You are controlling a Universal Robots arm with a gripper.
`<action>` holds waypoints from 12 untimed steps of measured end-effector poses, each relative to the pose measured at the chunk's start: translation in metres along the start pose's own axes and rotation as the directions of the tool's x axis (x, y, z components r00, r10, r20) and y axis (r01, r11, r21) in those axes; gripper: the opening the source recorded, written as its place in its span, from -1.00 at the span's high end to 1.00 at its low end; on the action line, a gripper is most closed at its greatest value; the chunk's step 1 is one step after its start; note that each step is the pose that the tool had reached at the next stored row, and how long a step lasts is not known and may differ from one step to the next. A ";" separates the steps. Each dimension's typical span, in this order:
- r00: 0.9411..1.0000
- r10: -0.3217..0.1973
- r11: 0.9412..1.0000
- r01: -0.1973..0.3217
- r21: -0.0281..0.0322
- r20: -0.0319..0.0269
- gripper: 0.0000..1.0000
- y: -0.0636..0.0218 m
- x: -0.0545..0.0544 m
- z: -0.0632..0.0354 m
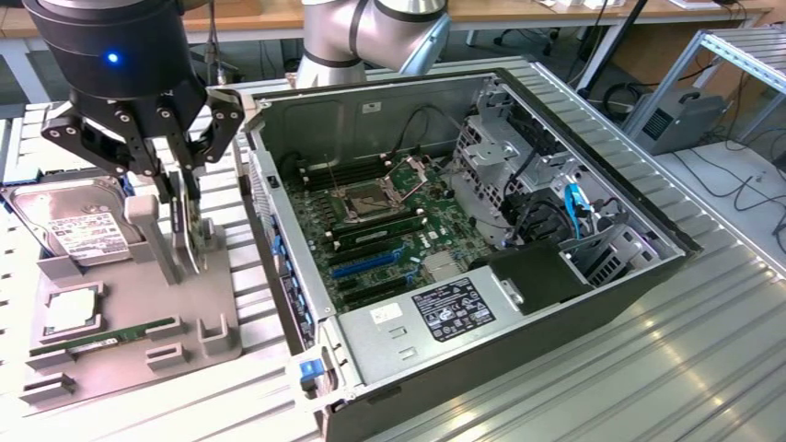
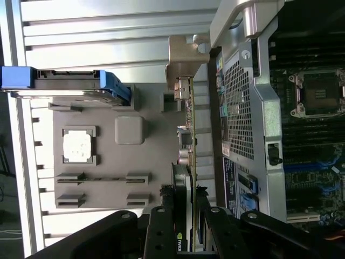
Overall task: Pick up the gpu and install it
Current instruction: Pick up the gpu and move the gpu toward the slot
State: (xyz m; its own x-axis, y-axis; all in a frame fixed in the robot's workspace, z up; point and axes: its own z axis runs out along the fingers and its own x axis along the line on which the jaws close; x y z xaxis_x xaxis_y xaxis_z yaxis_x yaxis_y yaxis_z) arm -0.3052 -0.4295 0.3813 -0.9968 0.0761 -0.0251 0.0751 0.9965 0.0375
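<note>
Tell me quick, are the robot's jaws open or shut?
Gripper: jaws closed on the upright gpu.

One gpu (image 1: 188,230), one hard drive (image 1: 74,226), one computer case (image 1: 307,124).

Hard drive (image 1: 74,226), processor chip (image 1: 72,310) and memory stick (image 1: 105,338) sit on a grey holder (image 1: 138,296).

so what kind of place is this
Likely a robotics lab or workshop: an open computer case on a ribbed metal table, a grey parts fixture with a hard drive, and desks behind.
</note>
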 end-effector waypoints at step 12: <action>1.000 0.000 1.000 0.000 0.000 0.000 0.47 0.0002 0.000 -0.0040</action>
State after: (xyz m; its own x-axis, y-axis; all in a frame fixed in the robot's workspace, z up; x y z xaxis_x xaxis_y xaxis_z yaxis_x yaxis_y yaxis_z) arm -0.3051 -0.4295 0.3853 -0.9968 0.0761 -0.0251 0.0751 0.9965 0.0375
